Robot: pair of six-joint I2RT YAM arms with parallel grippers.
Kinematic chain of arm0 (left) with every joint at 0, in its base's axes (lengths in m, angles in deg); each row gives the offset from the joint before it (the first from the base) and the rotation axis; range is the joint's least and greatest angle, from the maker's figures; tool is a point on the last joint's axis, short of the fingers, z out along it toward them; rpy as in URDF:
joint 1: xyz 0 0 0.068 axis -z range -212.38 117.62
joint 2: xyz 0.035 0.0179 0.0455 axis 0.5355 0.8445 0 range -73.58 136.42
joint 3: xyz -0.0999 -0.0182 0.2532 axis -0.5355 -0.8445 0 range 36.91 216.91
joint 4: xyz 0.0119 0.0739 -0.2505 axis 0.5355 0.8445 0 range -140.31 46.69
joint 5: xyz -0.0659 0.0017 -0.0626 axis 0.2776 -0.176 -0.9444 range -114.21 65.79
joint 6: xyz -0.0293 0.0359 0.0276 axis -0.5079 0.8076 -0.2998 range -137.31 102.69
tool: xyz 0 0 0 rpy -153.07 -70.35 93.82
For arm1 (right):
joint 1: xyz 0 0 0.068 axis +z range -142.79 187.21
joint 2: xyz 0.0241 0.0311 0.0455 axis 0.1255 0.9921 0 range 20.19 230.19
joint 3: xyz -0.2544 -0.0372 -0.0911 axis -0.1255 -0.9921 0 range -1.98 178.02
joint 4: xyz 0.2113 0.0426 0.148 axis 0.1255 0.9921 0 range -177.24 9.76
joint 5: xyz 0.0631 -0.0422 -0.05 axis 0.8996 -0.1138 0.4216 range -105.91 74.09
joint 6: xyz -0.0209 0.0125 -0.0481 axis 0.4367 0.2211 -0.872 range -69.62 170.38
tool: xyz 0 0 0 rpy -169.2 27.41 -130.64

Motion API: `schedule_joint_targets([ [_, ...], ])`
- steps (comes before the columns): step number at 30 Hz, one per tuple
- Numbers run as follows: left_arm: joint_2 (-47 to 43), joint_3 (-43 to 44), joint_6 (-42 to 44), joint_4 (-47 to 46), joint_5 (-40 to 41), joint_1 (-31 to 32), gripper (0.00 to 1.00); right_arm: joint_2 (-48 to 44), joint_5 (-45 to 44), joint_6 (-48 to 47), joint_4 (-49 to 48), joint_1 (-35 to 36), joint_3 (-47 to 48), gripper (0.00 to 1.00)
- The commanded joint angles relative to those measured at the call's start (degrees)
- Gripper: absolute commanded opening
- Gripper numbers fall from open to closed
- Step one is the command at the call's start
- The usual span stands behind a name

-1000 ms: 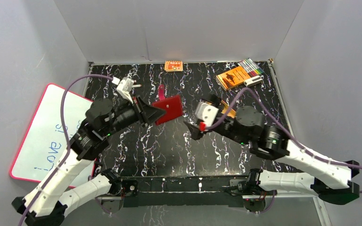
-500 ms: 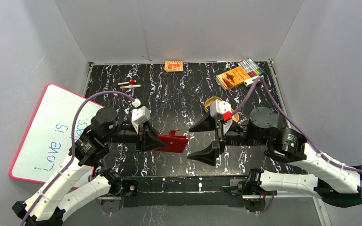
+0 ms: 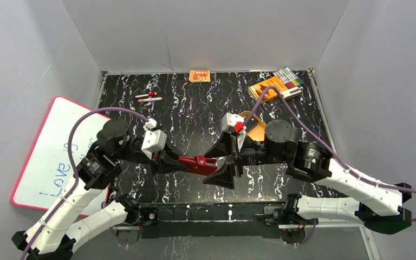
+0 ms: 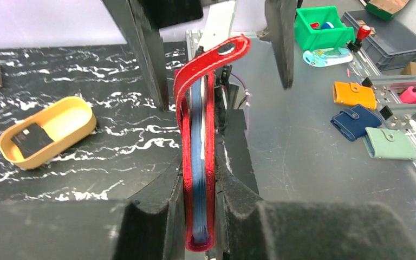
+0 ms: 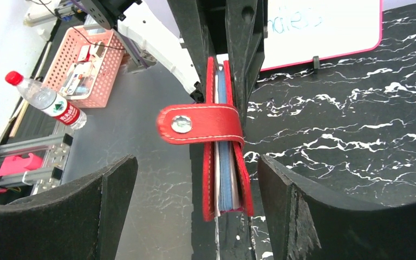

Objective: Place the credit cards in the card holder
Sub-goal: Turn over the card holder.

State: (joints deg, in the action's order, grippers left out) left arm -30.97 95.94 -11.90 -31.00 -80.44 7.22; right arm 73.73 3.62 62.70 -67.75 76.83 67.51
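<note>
My left gripper [image 3: 176,161] is shut on the spine end of the dark red card holder [image 3: 199,163] and holds it edge-on above the table's front middle. In the left wrist view the card holder [image 4: 197,162] stands between my fingers, blue sleeves showing, snap tab [image 4: 225,51] curled over the far end. My right gripper [image 3: 223,162] is open, its jaws on either side of the holder's free end without touching it [image 5: 225,157]. A dark credit card [image 4: 30,138] lies in the tan oval tray [image 4: 59,116].
The tan tray [image 3: 252,123] sits partly behind my right arm. An orange booklet [image 3: 267,88], markers [image 3: 290,77] and a small orange box [image 3: 199,76] lie along the back. A whiteboard [image 3: 54,151] leans at the left. Two small sticks [image 3: 149,97] lie at the back left.
My left gripper brought the card holder from mid-table towards the front and turned it edge-on. My right gripper swung towards the front and now straddles the holder's free end.
</note>
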Motion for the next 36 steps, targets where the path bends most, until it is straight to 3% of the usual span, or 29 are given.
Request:
schedule_joint_targets([
  [1, -0.18, 4.99, 4.09, -2.35, -2.11, 0.04, 0.0, 1.63, 0.86, 1.74, -3.17, -0.48, 0.79, 0.89],
  [5, -1.19, 6.13, 5.79, -0.33, -1.83, 0.03, 0.0, 0.42, -2.34, 1.27, -2.24, -1.26, 1.66, 0.98],
  [12, -2.09, 6.12, 6.72, 1.05, -1.97, 0.04, 0.0, 1.1, -0.13, 0.98, -1.31, -1.42, 2.14, 0.98],
  [15, -1.55, 6.95, 6.89, 1.03, -2.28, 0.04, 0.0, 1.85, 1.42, 1.28, -2.76, -1.38, 1.43, 0.94],
  [19, -1.15, 7.6, 6.9, 1.08, -2.66, 0.04, 0.0, 2.03, 2.24, 1.54, -4.65, -1.42, 1.05, 0.79],
  [33, -0.78, 7.69, 5.99, -0.44, -0.61, 0.04, 0.0, 2.42, 5.17, 3.89, -9.6, -1.42, -1.18, 0.03],
  [34, -0.92, 7.53, 5.22, -0.81, 0.35, 0.03, 0.04, 1.97, 4.94, 4.24, -10.44, -1.42, -1.59, 0.0],
  [36, -1.67, 6.5, 3.2, -2.86, 3.15, 0.04, 0.33, 0.77, 3.75, 5.35, -13.78, -1.42, -2.97, 0.0],
])
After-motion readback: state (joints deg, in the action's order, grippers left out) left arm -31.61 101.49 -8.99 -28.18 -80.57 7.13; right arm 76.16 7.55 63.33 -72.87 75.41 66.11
